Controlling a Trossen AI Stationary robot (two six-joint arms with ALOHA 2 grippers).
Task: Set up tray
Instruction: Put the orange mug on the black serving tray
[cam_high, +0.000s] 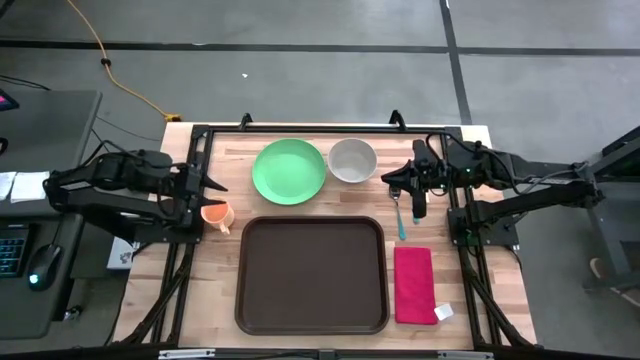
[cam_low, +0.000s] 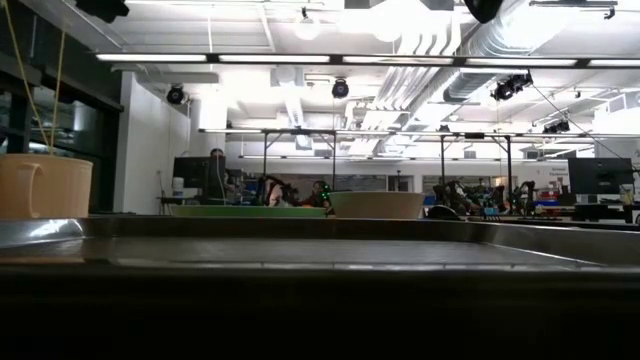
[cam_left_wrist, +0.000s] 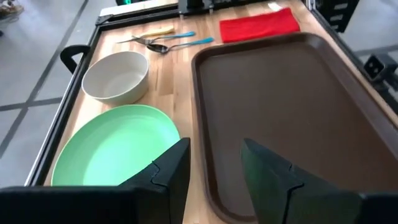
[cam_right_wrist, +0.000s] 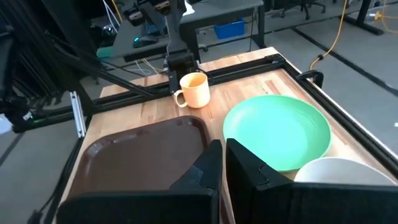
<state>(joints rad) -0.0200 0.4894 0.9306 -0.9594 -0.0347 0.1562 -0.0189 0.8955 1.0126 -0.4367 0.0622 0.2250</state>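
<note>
Tray (cam_high: 311, 274) between both hands, untouched.

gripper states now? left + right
Left gripper: open, empty, near the orange mug.
Right gripper: shut, holding nothing.

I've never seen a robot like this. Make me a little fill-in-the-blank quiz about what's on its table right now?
1. The big brown tray has ____ on it.
2. The round plate beside the white bowl is coloured ____.
3. The red napkin lies on the table on the ____ arm's side of the tray.
4. The orange mug stands near the left end effector, whose fingers are ____.

Missing words: nothing; green; right; open
</note>
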